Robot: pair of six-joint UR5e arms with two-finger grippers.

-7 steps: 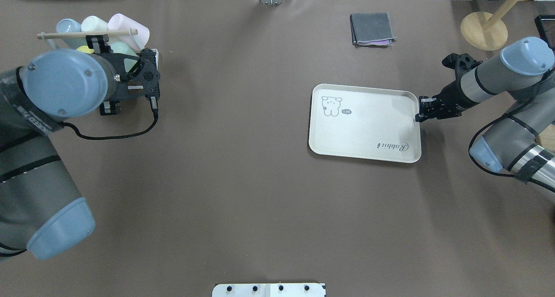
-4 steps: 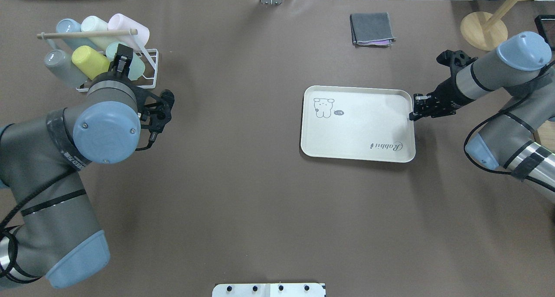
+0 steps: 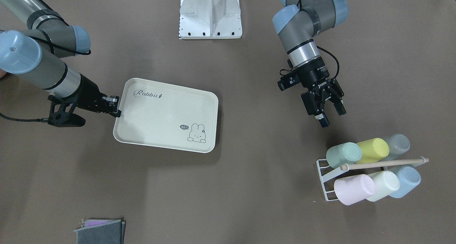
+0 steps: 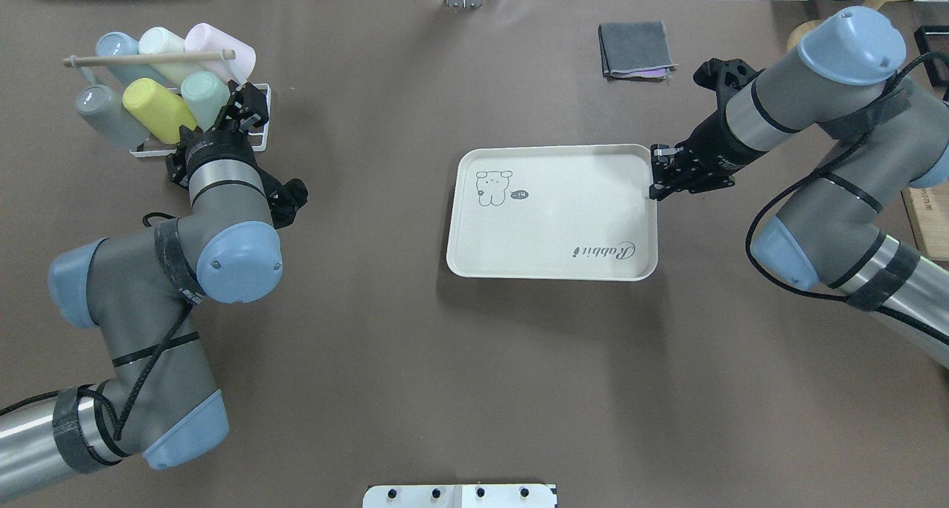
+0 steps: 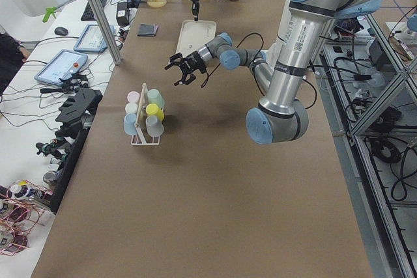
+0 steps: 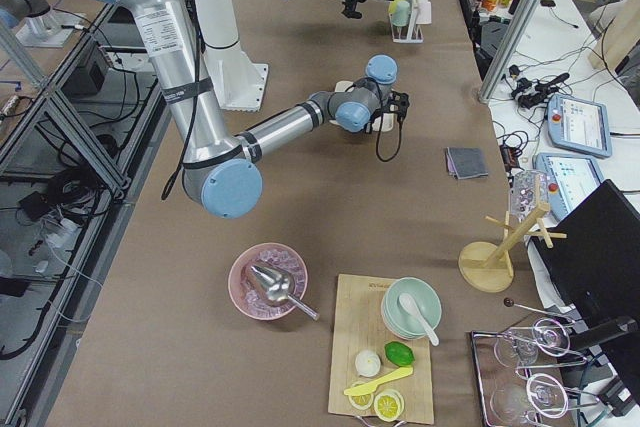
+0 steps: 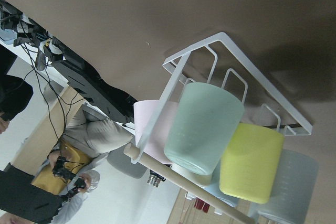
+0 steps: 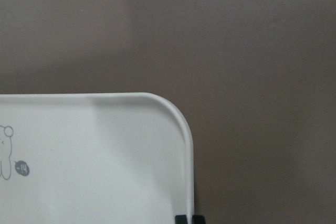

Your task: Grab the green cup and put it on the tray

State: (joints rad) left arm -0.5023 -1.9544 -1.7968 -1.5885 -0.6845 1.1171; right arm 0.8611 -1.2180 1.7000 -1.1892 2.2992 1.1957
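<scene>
**Tray and cup rack.** We show the tray (image 4: 571,219), a cream rectangle with rounded corners, a raised rim, a bunny drawing and "Rabbit" lettering. It is held up above the brown table (image 4: 371,345). The right gripper (image 4: 655,189) is pinched closed on the rim of one short edge. A white wire rack (image 7: 195,48) (far left in the overhead view) holds six cups lying tilted. Among them we mark the green cup (image 4: 204,96), a plain matte sea-green tumbler just beside the yellow cup (image 4: 152,107). The left gripper (image 3: 332,117), fingers spread wide and empty, points at the green cup from nearby without touching it.
</scene>
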